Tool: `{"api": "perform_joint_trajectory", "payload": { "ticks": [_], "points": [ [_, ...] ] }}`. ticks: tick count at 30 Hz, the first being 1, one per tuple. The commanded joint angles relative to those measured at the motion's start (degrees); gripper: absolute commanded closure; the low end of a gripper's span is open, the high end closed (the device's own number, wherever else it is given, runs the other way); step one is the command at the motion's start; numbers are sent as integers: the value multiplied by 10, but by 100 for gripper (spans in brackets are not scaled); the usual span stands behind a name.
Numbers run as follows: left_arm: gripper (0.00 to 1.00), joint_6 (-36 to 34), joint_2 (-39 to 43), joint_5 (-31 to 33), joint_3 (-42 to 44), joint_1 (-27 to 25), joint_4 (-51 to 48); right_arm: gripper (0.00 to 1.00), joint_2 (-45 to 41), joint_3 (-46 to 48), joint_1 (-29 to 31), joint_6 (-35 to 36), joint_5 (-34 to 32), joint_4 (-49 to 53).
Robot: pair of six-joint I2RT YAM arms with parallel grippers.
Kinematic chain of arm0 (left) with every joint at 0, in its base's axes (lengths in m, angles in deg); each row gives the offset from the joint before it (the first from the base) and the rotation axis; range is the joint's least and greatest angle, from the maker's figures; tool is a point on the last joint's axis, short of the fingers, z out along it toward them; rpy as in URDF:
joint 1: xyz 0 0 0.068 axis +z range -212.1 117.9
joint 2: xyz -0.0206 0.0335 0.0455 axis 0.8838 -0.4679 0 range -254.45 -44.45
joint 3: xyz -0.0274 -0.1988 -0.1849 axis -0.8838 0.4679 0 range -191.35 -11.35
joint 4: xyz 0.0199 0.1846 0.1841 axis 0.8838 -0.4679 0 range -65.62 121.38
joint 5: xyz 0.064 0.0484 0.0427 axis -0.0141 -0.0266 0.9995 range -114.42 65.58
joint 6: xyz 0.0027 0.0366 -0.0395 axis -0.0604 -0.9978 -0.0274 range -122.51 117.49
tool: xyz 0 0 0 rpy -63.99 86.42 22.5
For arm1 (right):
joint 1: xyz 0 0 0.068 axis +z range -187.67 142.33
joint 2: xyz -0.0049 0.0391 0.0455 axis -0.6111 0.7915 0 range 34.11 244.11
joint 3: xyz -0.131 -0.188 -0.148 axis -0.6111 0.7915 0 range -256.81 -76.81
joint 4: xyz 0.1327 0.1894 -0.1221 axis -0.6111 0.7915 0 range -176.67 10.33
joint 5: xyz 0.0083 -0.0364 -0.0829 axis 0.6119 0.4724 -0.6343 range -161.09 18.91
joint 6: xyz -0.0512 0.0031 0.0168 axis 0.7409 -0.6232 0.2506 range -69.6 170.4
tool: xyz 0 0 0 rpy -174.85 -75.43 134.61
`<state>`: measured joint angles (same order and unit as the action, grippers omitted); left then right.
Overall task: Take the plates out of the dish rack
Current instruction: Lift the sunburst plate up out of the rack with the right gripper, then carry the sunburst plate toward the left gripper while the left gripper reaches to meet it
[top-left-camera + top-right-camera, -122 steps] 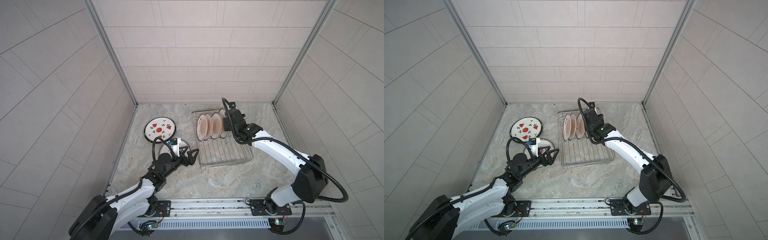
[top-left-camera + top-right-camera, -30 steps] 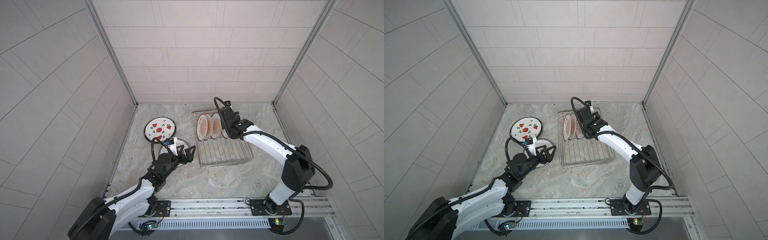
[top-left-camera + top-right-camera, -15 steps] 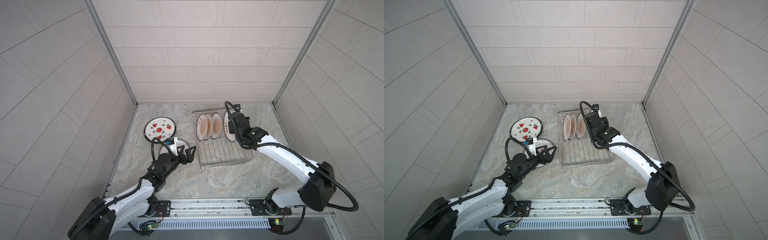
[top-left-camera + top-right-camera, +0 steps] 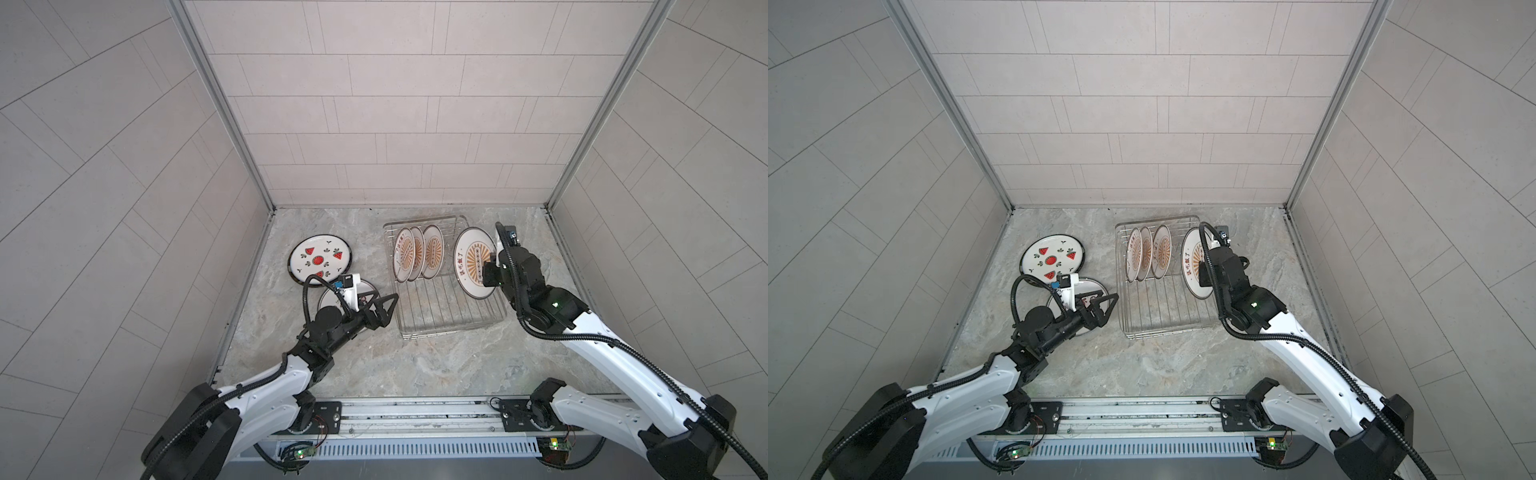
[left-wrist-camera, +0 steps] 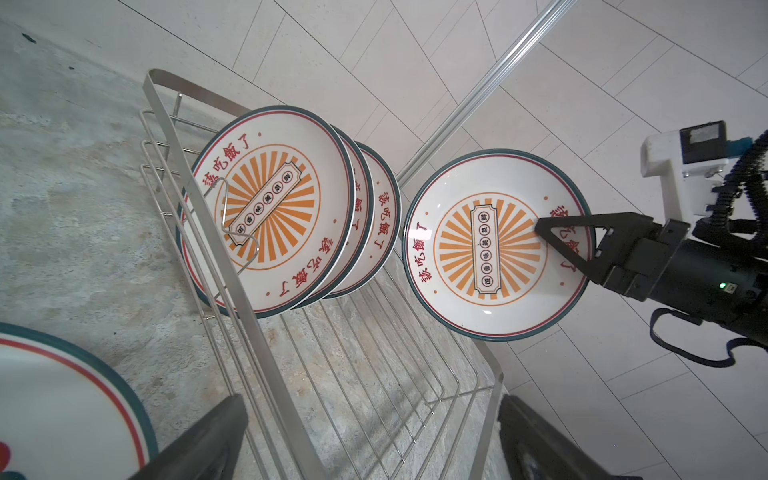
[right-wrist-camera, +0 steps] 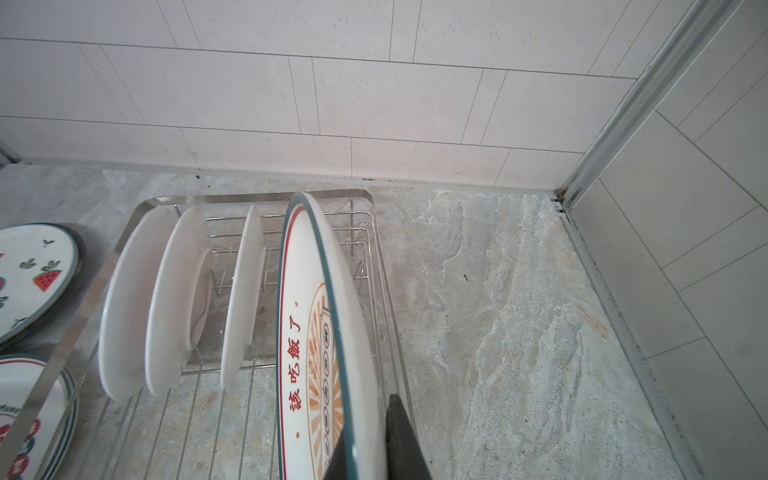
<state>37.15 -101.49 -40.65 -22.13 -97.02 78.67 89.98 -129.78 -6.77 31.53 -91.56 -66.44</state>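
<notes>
The bench point(image 4: 415, 365) is a grey marbled surface enclosed by tiled walls. The dish rack point(image 4: 449, 316), a silver wire basket, sits on it right of centre towards the back wall.

Three sunburst plates point(image 4: 417, 258) stand on edge in the prongs at the left end of the rack, close together and leaning the same way. The rest of the rack floor is bare wire.

A fourth sunburst plate point(image 5: 478, 249) is held on edge over the right end of the rack, apart from the three. The right tool point(image 5: 548, 230) is clamped on its rim, with one finger across the printed face and the other behind it.

A watermelon plate point(image 4: 320, 261) lies flat on the bench left of the rack. Just in front of it is a partly hidden plate point(image 4: 368, 286).

The left tool point(image 4: 380, 301) hovers above that plate, beside the left rim of the rack. Its jaws are spread wide and hold nothing.
</notes>
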Motion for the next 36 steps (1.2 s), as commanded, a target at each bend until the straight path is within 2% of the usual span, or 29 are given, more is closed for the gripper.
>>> {"api": "perform_joint_trajectory", "payload": {
  "ticks": [1,10,13,17,22,25,32,36],
  "points": [
    [0,-3,1,-56,-33,-3,31,89,-35,14,-13,-8,57,-48],
    [0,-18,59,-28,-45,-3,-20,89,-95,71,-71,-36,194,-92],
    [0,-13,75,-48,-57,-3,-28,89,-123,90,-72,-47,193,-110],
    [0,-23,93,-100,-110,-7,-95,89,-170,120,-72,-50,196,-138],
    [0,-32,91,-68,-102,-13,-87,89,-219,137,-72,-45,227,-149],
    [0,-32,80,-73,-102,-16,-65,90,-219,135,-72,-46,273,-159],
    [0,-39,79,-88,-108,-19,-74,90,-219,137,-72,-47,315,-169],
    [0,-47,69,-118,-110,-23,-55,90,-218,144,-72,-45,360,-194]
  ]
}}
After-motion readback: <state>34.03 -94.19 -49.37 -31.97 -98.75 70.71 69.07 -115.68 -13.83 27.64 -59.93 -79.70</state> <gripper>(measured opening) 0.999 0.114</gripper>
